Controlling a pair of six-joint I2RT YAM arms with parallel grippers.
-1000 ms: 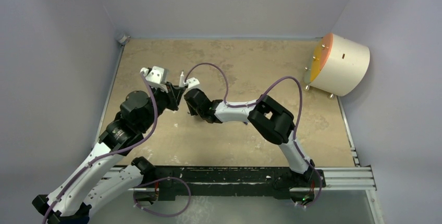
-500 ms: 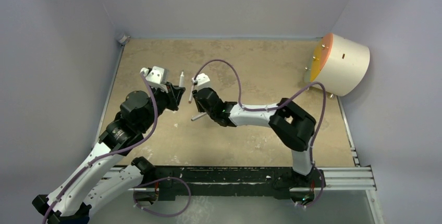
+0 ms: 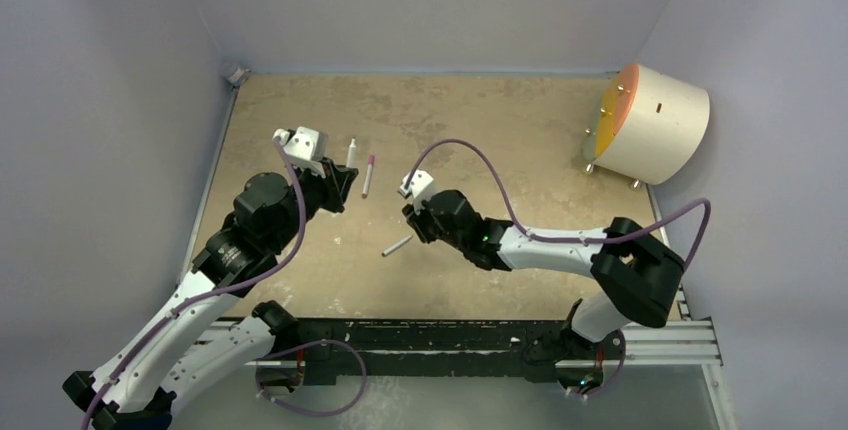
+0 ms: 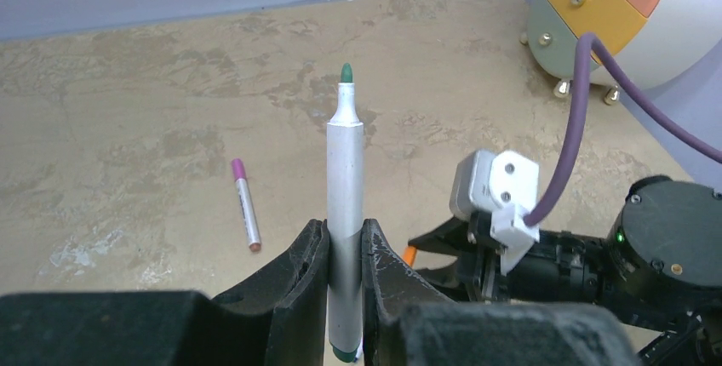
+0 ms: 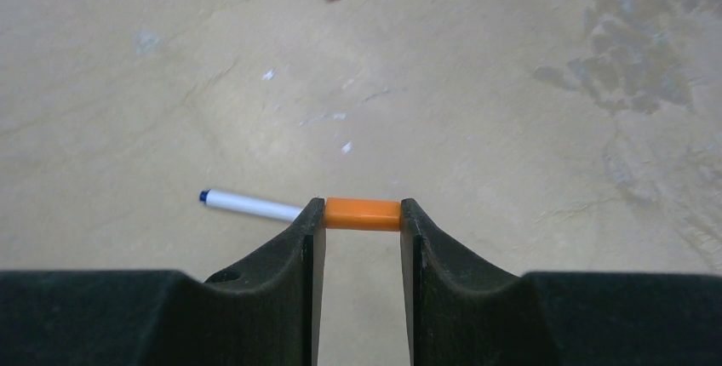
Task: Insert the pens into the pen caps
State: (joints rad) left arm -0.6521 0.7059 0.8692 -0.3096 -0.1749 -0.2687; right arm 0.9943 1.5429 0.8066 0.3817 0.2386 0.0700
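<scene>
My left gripper (image 4: pixel 345 251) is shut on a grey pen (image 4: pixel 345 170) held upright, its green tip bare; it also shows in the top view (image 3: pixel 351 153). A second pen with a pink cap on it (image 3: pixel 367 176) lies on the table just right of it, also seen in the left wrist view (image 4: pixel 246 210). My right gripper (image 5: pixel 362 223) is shut on the orange cap (image 5: pixel 362 214), pinched end to end between its fingertips just above the table. A third pen with a blue tail end lies beside its left finger, also seen from above (image 3: pixel 396 245). The blue cap is out of view.
A white drum with an orange face (image 3: pixel 650 122) stands at the far right edge. A small grey object (image 3: pixel 237 75) sits in the far left corner. Walls close the left, far and right sides. A black rail (image 3: pixel 450 340) runs along the near edge.
My right gripper has drawn back from the left gripper, toward the right and nearer the bases. The pink-capped pen now lies on the table. My left arm has stayed still.
</scene>
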